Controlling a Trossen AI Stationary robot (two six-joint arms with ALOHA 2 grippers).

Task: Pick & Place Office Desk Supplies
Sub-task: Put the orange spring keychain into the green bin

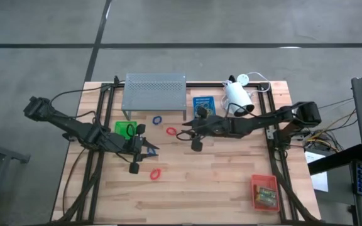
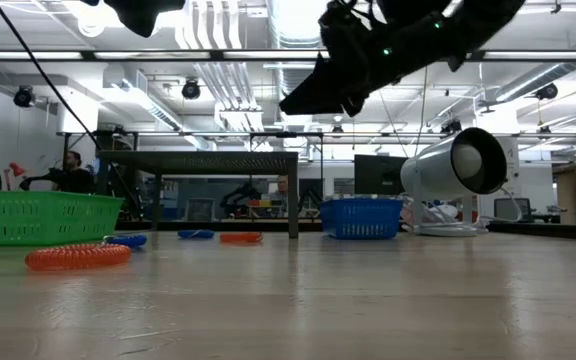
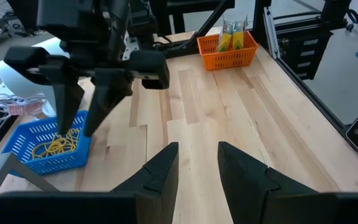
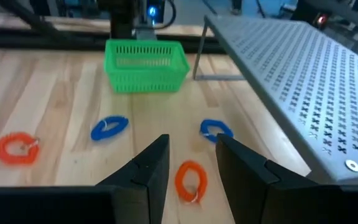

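My right gripper (image 1: pixel 182 134) hangs open above the table's middle, over a red loop (image 4: pixel 191 179) that lies flat on the wood (image 1: pixel 171 131). Two blue loops (image 4: pixel 109 127) (image 4: pixel 216 129) and another red loop (image 4: pixel 16 148) lie beyond it, before the green tray (image 4: pixel 145 62). My left gripper (image 1: pixel 151 150) stands open and bare (image 3: pixel 197 149) just right of the green tray (image 1: pixel 124 129). The blue tray (image 3: pixel 51 143) holds tan rubber bands. The orange tray (image 3: pixel 227 46) holds two clear plastic packets.
A grey perforated shelf (image 1: pixel 155 91) stands at the far edge, the blue tray (image 1: pixel 203 103) and a white lamp (image 1: pixel 239 97) to its right. A red loop (image 1: pixel 155 174) lies toward the near edge. The orange tray (image 1: pixel 264 191) sits near right. Black frame rails (image 1: pixel 275 157) line both sides.
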